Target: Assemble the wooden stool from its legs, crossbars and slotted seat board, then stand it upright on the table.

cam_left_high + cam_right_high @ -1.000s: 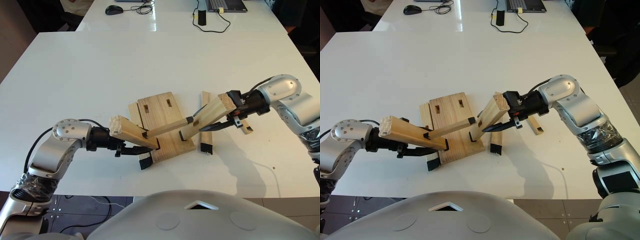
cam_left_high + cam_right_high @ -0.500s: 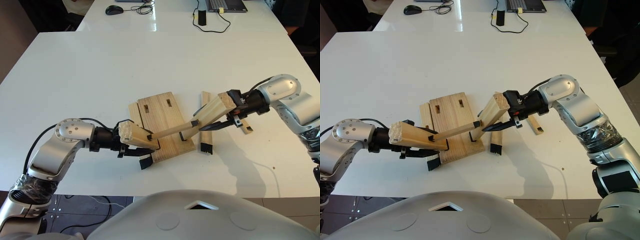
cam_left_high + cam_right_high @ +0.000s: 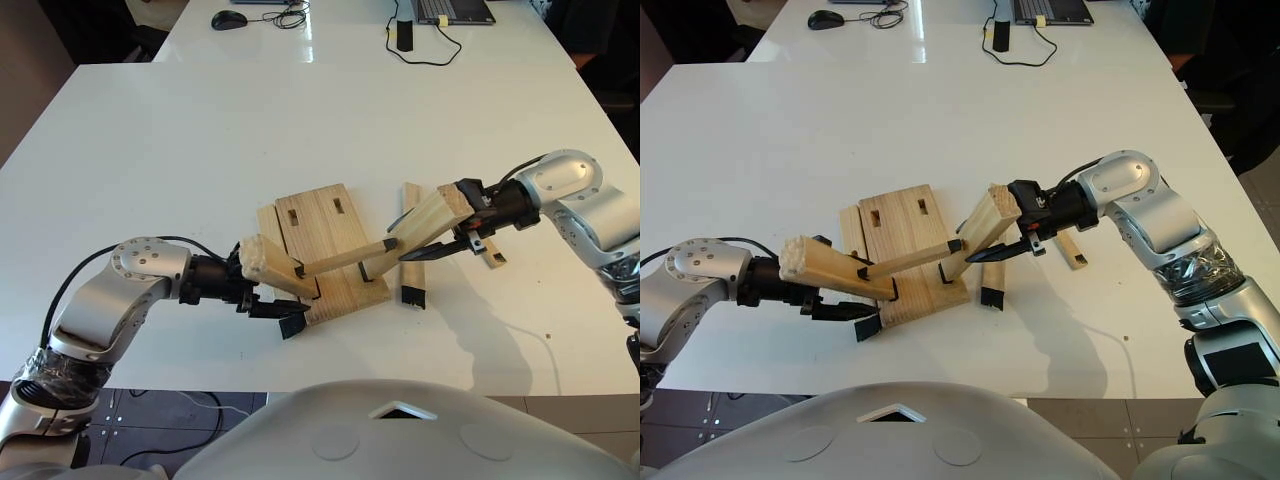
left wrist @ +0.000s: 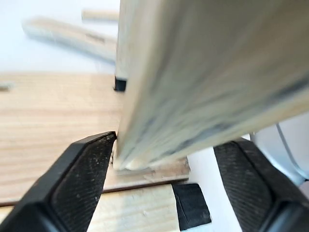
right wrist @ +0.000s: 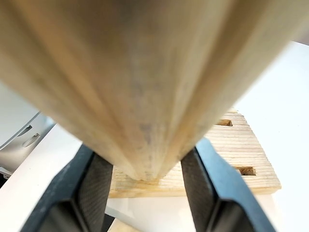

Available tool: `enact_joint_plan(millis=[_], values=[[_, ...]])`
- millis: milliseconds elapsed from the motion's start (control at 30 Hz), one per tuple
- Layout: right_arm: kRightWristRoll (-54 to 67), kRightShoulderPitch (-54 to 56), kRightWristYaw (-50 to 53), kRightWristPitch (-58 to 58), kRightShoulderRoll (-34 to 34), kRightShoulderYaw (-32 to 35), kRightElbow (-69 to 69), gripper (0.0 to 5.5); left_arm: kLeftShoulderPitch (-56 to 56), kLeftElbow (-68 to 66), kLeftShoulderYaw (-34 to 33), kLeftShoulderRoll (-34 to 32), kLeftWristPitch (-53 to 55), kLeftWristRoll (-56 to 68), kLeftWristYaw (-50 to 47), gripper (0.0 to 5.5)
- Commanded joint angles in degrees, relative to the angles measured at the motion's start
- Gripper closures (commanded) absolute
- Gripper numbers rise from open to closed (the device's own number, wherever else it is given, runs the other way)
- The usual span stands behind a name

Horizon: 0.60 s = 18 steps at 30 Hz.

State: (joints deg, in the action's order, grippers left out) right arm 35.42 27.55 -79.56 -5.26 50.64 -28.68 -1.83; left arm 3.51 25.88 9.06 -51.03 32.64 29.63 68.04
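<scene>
A loose leg (image 3: 411, 280) and short crossbar (image 3: 493, 258) lie right of the seat board (image 3: 322, 222).

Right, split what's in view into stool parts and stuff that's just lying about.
Job: seat board; left leg, between the left gripper's open fingers; right leg, in the right gripper; crossbar between them; loose leg left of the board; loose leg right of it; short crossbar.
Lying about: mouse; laptop; black block with cable.

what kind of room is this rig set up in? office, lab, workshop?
Probably an office or meeting room used as a lab: a big white table, and a second table behind it with a mouse and laptop.
</scene>
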Motion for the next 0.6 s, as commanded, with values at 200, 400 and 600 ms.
enact_joint_plan(millis=[200, 400, 600], values=[[-16.61, -8.96, 5.69, -7.87, -0.32, -9.41, 4.46, 3.51, -0.44, 0.26, 5.17, -1.19, 0.11, -4.00, -0.77, 1.14], [-16.48, -8.87, 5.85, -7.93, -0.50, -9.40, 4.24, 3.51, -0.39, -2.38, 2.49, -1.20, -1.07, -1.09, 2.32, 1.14], [-16.47, -9.11, 6.13, -7.98, -0.49, -9.44, 4.07, 3.51, 0.62, -8.34, 1.19, -3.89, -8.77, -3.73, 8.29, 1.14]])
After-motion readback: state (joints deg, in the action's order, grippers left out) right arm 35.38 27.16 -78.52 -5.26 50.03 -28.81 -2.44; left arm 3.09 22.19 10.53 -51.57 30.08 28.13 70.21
